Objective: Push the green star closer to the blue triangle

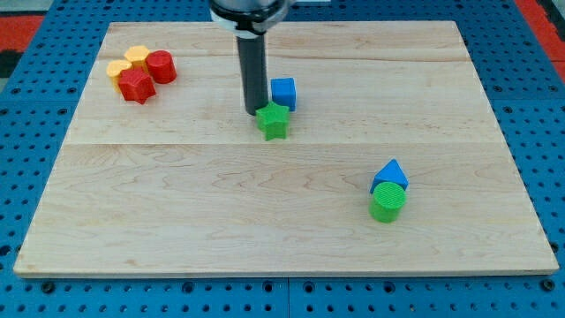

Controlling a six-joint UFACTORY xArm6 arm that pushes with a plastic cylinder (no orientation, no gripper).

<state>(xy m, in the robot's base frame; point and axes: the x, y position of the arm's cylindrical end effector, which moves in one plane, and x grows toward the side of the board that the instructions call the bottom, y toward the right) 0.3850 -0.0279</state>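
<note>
Wooden board point(177, 177) fills most of the view, w/ plenty of bare room btwn centre and lower right. Rod has no jaws to open or shut; my tip point(255, 111) sits touching the green star point(274, 121) on its upper-left side, prob. set to shove it down-right. Blue triangle point(390, 174) waits well apart, lower right, green cylinder point(387, 202) touching it. Blue cube point(282, 93) just behind the star. Red/yellow cluster point(141, 72) top left, out of the way.
</note>
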